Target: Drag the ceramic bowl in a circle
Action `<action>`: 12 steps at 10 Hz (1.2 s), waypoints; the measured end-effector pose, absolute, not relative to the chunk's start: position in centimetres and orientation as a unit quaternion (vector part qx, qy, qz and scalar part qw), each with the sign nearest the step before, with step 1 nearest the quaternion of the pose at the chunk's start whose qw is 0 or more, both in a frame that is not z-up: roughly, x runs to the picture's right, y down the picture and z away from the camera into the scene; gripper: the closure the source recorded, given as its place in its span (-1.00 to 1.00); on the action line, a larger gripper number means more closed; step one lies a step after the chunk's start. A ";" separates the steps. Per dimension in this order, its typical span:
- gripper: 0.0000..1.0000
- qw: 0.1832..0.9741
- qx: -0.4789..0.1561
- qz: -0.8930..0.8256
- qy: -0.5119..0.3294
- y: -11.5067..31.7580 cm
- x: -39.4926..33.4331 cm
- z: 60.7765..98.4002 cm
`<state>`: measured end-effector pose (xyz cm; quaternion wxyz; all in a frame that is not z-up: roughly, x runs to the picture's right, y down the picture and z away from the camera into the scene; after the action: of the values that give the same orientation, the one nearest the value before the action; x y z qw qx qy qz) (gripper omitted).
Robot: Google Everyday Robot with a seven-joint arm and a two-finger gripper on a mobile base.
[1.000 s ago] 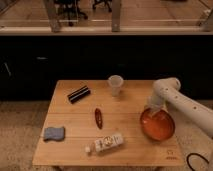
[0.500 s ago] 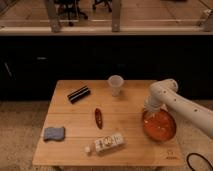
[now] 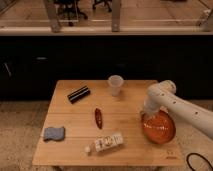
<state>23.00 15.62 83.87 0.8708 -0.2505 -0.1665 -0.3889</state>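
The orange-red glossy ceramic bowl (image 3: 158, 127) sits on the wooden table (image 3: 75, 115) near its right front corner. My white arm comes in from the right and bends down to the bowl's far left rim. My gripper (image 3: 147, 113) is at that rim, in contact with the bowl, and the arm hides its fingers.
A translucent whitish cup (image 3: 115, 84) stands at the back middle. A black flat object (image 3: 78, 94) lies at the back left, a red chili-like item (image 3: 99, 118) in the middle, a white bottle (image 3: 107, 142) at the front, a blue-grey sponge (image 3: 53, 133) at the front left.
The arm's wrist has shifted slightly left along the bowl's rim, and the bowl has moved little if at all.
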 end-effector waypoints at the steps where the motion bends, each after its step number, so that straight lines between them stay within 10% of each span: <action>1: 0.94 0.866 -0.248 -0.400 -0.170 15.5 22.0 83.7; 12: 0.94 0.837 -0.231 -0.463 -0.178 15.9 17.5 82.5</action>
<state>17.49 15.92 82.55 0.8368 -0.2312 -0.1781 -0.4633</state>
